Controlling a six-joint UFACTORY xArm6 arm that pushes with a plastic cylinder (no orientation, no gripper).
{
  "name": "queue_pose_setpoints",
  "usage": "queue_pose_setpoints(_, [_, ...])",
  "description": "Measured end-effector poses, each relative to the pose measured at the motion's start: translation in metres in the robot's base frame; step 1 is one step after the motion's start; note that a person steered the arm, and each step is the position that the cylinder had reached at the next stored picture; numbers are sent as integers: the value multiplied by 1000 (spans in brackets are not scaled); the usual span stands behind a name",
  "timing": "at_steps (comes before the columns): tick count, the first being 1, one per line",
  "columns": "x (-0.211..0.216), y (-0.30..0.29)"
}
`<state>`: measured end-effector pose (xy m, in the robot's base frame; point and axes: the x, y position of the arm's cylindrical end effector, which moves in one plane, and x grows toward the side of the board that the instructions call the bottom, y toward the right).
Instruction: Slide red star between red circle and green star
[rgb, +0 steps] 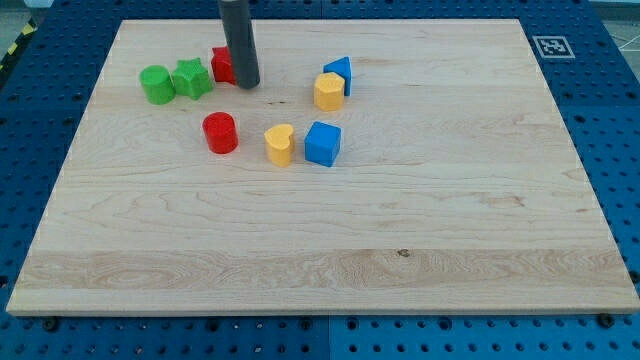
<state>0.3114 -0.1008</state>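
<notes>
The red star (222, 64) lies near the view's top left, partly hidden behind my rod. My tip (247, 84) rests on the board right at the star's right side, touching or nearly touching it. The green star (191, 78) sits just left of the red star, with a narrow gap between them. The red circle (220, 132) stands below them, toward the view's bottom, apart from both.
A green circle (156, 84) touches the green star's left side. A yellow heart (280, 143) and a blue cube (323, 143) sit right of the red circle. A yellow hexagon (328, 91) and a blue triangle (339, 72) sit right of my tip.
</notes>
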Motion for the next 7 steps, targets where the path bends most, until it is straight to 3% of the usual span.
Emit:
queue_pose_setpoints(1, [-9, -17])
queue_pose_setpoints(3, [-54, 29])
queue_pose_setpoints(4, [-71, 5])
queue_pose_setpoints(6, [-67, -113])
queue_pose_setpoints(7, [-56, -108])
